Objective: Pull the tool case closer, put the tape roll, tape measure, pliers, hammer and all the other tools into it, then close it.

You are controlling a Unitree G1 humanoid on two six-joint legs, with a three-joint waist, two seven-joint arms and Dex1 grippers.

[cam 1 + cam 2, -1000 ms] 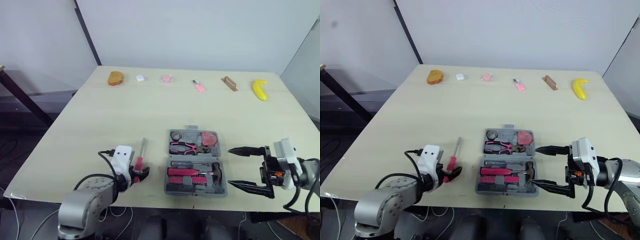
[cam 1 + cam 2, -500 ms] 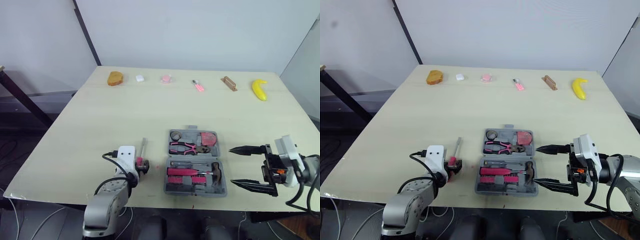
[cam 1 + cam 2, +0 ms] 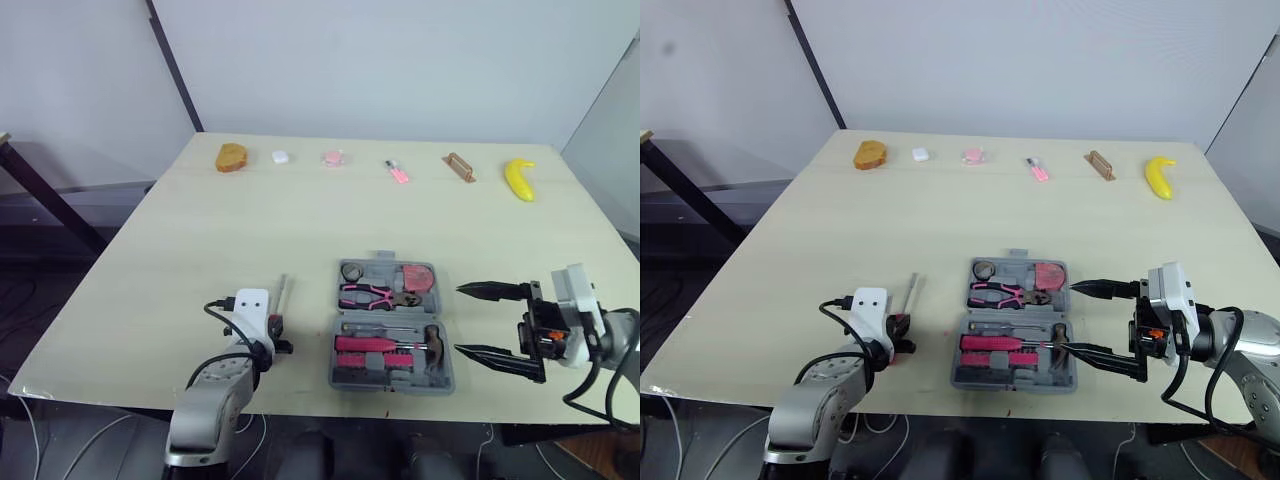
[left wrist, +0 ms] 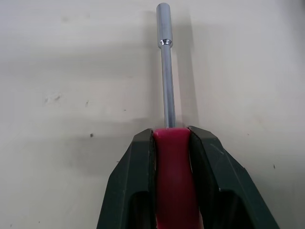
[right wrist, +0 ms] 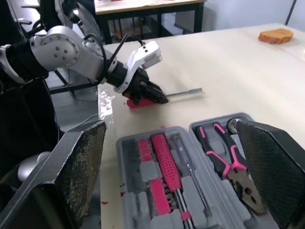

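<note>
**Q:** So where is the grey plastic tool case [image 3: 383, 268]?

**A:** It lies open and flat on the pale wooden table [image 3: 300, 220], near the robot's edge and between the two arms. Its moulded slots hold pink-handled pliers [image 3: 375, 294], a small hammer with a dark head [image 3: 432, 345], a grey-handled screwdriver [image 3: 370, 343] and a pink tape measure [image 3: 420, 276].

**Q:** What is the left gripper [image 4: 170, 133] doing?

**A:** Its two black fingers are closed tight on a red-handled driver with a slim silver shaft [image 4: 167, 81]. The driver is on the table just left of the case, and its shaft points away from the robot.

**Q:** And the right gripper [image 3: 458, 320]?

**A:** It is spread wide and holds nothing. It sits just beside the case's right edge with its fingertips pointing toward the case. The nearer finger does not touch the case.

**Q:** Is there anything else on the table?

**A:** A yellow banana [image 3: 518, 180] and a few small items line the far edge, well apart from the case.
</note>
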